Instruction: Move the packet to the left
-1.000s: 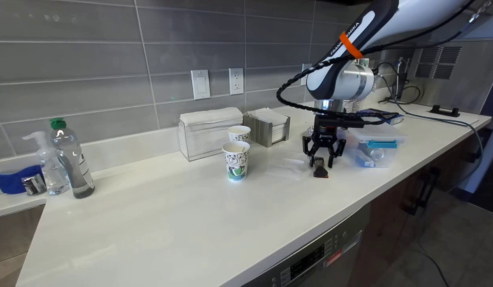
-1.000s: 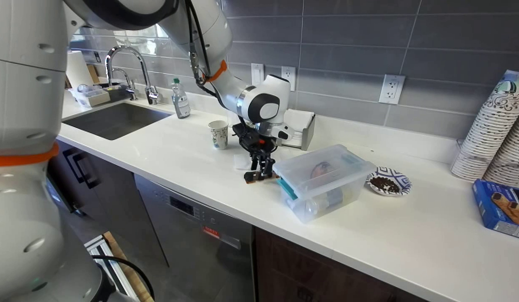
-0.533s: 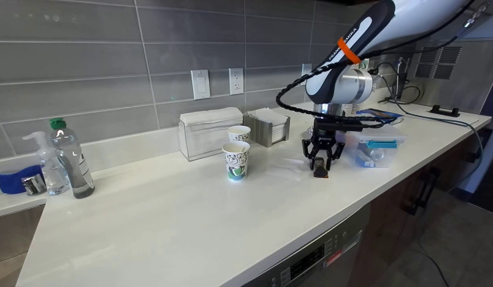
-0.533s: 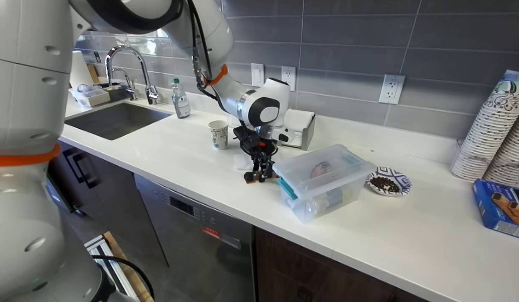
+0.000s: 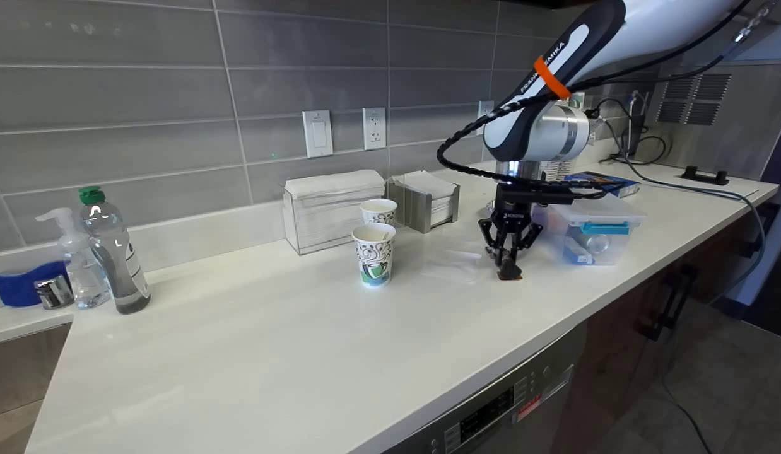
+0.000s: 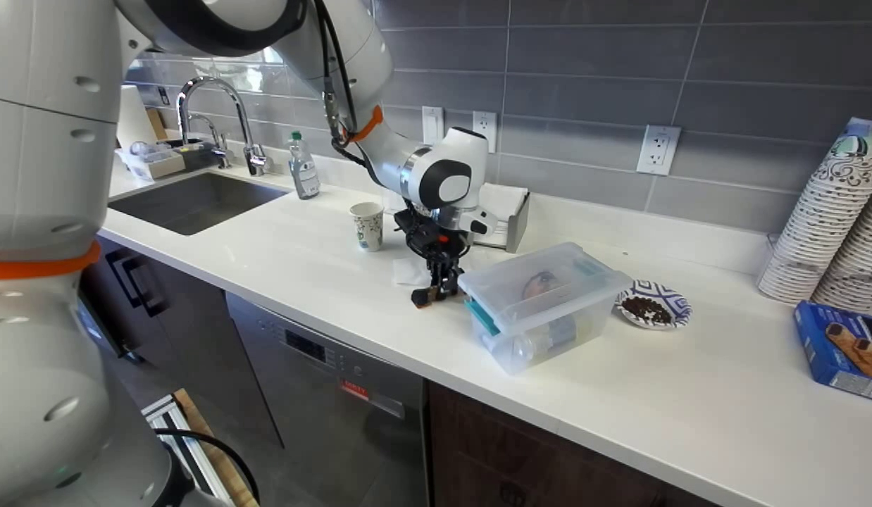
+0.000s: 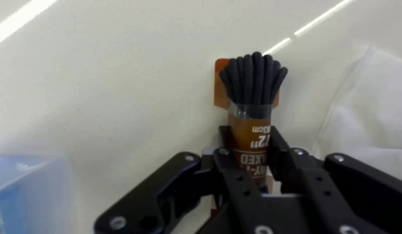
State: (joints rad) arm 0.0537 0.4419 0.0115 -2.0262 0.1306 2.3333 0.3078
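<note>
Packet caught between the two fingers! The gripper pinches it along the brown wrapper, a black fingertip pressed to either flank. And what a look from the wrist: white lettering standing upside down, a clear sleeve beyond it, then a fan of dark cord ends spread over an orange-brown card. Fingers pointing down, and in both exterior views that dark end pokes out toward the near edge of the counter. Is it touching the surface? Cannot tell from these angles!

Just to the left, a thin white sheet lies flat. Further left, a patterned paper cup stands upright, a second cup on its far side, and a grey napkin holder sits at the far side of the counter. Over to the right, near the gripper, here's a lidded clear box with its blue latch, right of that a patterned dish carrying small dark bits, and further right, a blue printed box. Way out left, a green-capped bottle stands just beside the sink.
</note>
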